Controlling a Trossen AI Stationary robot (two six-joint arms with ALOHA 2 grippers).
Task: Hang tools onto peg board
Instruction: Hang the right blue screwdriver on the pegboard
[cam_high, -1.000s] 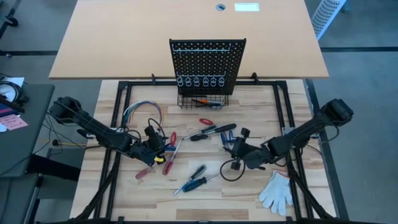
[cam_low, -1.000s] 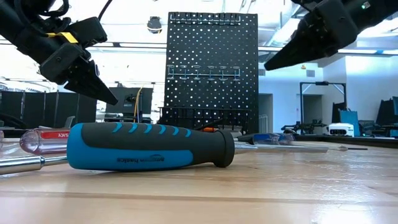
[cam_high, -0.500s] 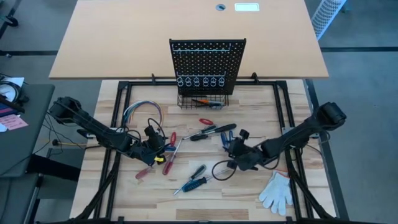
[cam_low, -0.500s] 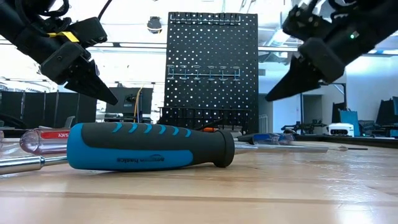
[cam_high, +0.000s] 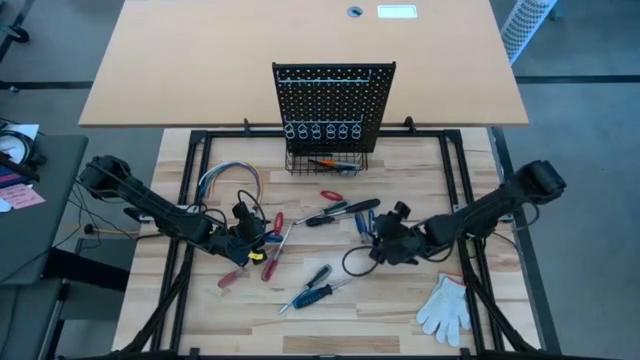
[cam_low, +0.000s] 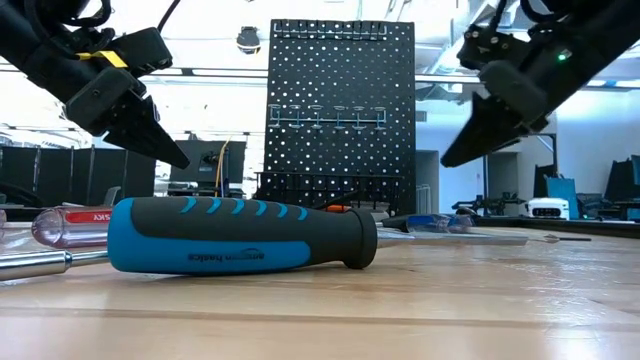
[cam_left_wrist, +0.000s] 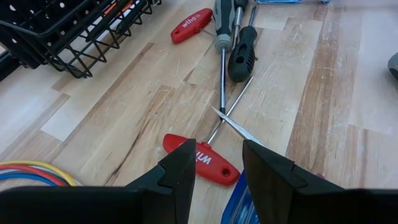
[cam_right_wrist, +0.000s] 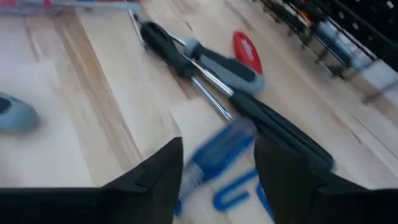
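The black peg board stands upright at the far middle, with a wire basket at its base holding a few tools. Several tools lie flat on the table: red-handled screwdrivers, black-handled screwdrivers, and a blue-and-black screwdriver that also shows large in the low view. My left gripper is open just above a red-handled screwdriver. My right gripper is open over a small blue-handled tool, with its fingers on either side of it.
A looped bundle of coloured wires lies at the left. A white work glove lies at the near right. A black cable loop hangs off my right arm onto the table. A black frame borders the work area.
My right gripper has come down toward the table and has swung a little toward the far edge, over the blue-handled tool. The black cable loop has shifted with it.
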